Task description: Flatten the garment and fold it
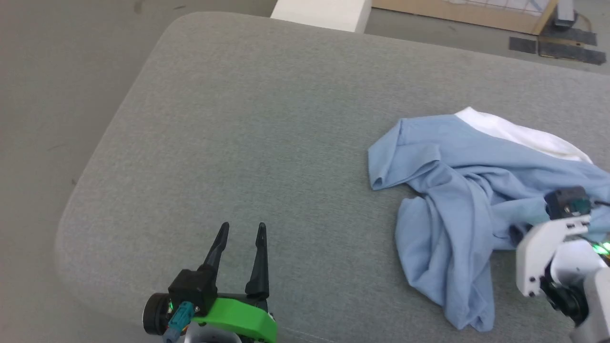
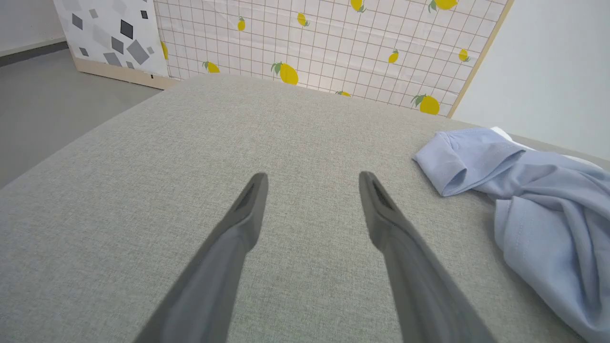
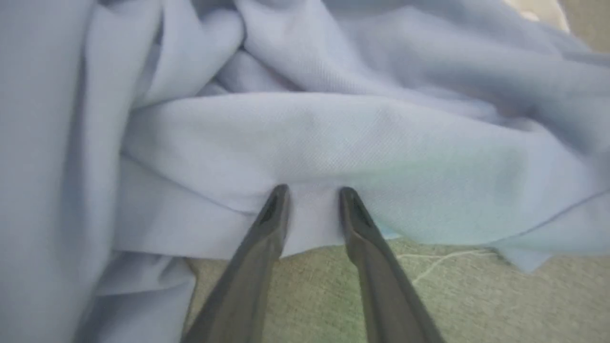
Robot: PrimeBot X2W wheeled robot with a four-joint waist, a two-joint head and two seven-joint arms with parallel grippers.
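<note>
The right gripper (image 3: 312,191) is closest to its wrist camera. Its two dark fingers stand partway together, astride a loose edge of the garment (image 3: 333,133), with a strip of pale blue knit between the tips. I cannot tell whether they have actually pinched the cloth. Taking an edge rather than the heap's middle looks deliberate, since an edge gives something to draw the shirt out flat by.

Beyond the tips the fabric rises in soft ridges, and the grey cushion (image 3: 429,305) shows just below the edge. The garment lies crumpled, nothing yet flattened, with its white collar (image 1: 514,131) on its far side and a sleeve (image 1: 395,157) pushed out on its left.

Well to the garment's left, the left gripper (image 1: 243,226) hangs over bare cushion with its jaws spread wide and empty, probably waiting for a second corner.
</note>
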